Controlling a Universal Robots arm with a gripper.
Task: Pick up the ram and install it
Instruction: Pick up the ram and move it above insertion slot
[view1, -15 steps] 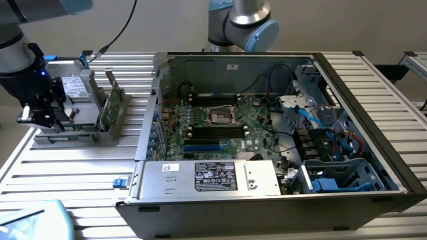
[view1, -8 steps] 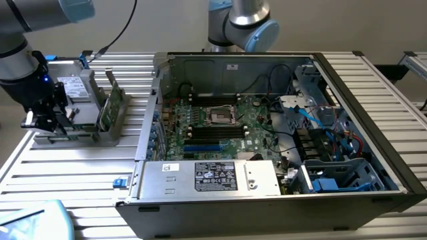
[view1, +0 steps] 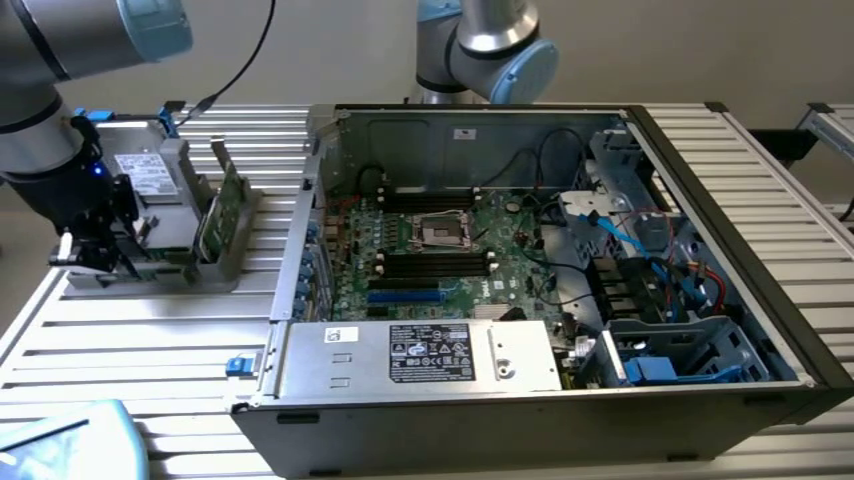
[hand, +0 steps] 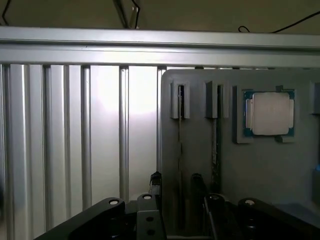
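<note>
The ram (view1: 211, 222) is a thin green stick standing on edge in a grey parts holder (view1: 160, 275) at the exterior view's left, beside the open computer case (view1: 534, 250). In the wrist view I look down on the ram (hand: 180, 135) edge-on, a thin line in a slot of the holder (hand: 200, 125). My gripper (hand: 175, 192) is open, with one dark finger (hand: 155, 182) on each side of that line and nothing gripped. In the exterior view the gripper (view1: 100, 252) hangs over the holder's left part.
A second thin stick (hand: 215, 145) stands in the neighbouring slot. A square silver processor chip (hand: 270, 114) lies in a recess of the holder. A grey drive (view1: 147, 175) stands at its back. The motherboard (view1: 441, 250) with its dark slots lies inside the case on the slatted table (view1: 134, 340).
</note>
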